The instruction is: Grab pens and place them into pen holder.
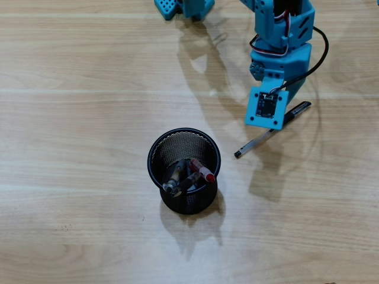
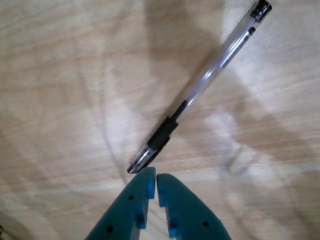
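A clear pen with a black grip [image 2: 200,82] lies loose on the wooden table, slanting from upper right to lower left in the wrist view; it also shows in the overhead view [image 1: 299,109], partly under the arm. My blue gripper [image 2: 155,176] is shut and empty, its tips just below the pen's metal tip. In the overhead view the gripper is hidden under the arm's wrist [image 1: 267,106]. The black mesh pen holder [image 1: 155,151] stands left of and below the arm and holds three pens, one red [image 1: 203,170].
The arm's black cable [image 1: 323,47] loops to the right of the wrist. Another blue part [image 1: 177,7] sits at the top edge. Bare wooden table [image 1: 71,118] surrounds the holder.
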Controlling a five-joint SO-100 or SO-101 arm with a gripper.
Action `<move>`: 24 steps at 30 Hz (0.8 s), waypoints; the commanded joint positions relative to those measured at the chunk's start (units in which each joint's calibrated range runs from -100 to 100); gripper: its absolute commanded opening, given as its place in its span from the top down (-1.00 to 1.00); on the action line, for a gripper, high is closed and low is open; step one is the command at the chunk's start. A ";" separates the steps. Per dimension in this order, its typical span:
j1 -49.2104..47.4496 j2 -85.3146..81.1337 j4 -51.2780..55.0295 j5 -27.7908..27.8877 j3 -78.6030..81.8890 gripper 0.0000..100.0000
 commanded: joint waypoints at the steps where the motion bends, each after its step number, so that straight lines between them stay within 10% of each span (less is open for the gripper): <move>1: 0.68 1.39 0.27 -2.98 -5.51 0.96; 24: 0.77 9.28 -1.91 -9.05 -7.23 0.71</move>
